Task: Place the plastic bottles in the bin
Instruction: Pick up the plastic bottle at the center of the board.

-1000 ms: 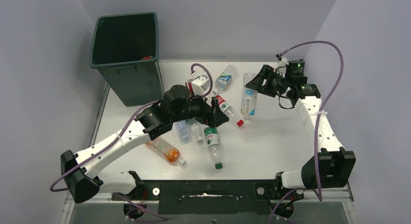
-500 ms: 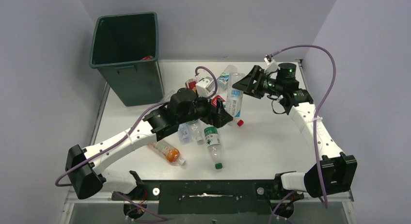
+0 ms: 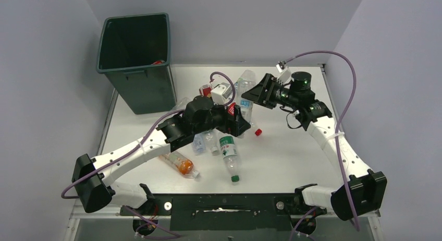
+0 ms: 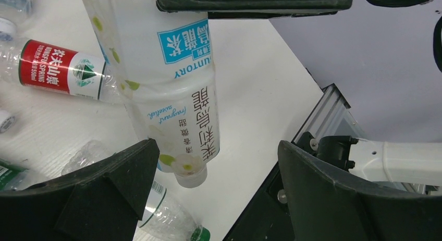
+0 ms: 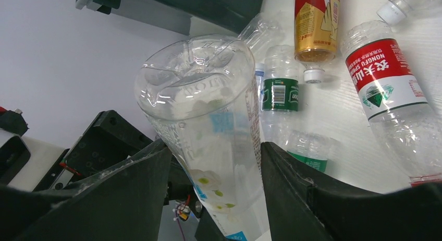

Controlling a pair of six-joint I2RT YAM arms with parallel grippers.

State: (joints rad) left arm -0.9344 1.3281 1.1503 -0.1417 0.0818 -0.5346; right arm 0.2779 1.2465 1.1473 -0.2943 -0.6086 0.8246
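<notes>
Barely begun, it seems; bin (image 3: 136, 89) at upper left shows little inside; right jaws clamp a blue-labelled bottle (image 4: 177, 95) mid-frame; left jaws gape empty; other bottles (image 3: 228, 155) litter the desk (image 3: 292, 147).

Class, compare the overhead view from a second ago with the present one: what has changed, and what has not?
The right gripper, shut on the blue-labelled bottle throughout, carried it leftward until it hangs just in front of the open left gripper, whose arm edged slightly right. Nothing was grasped or released. The bin, orange bottle and green-labelled bottle stayed put.
</notes>
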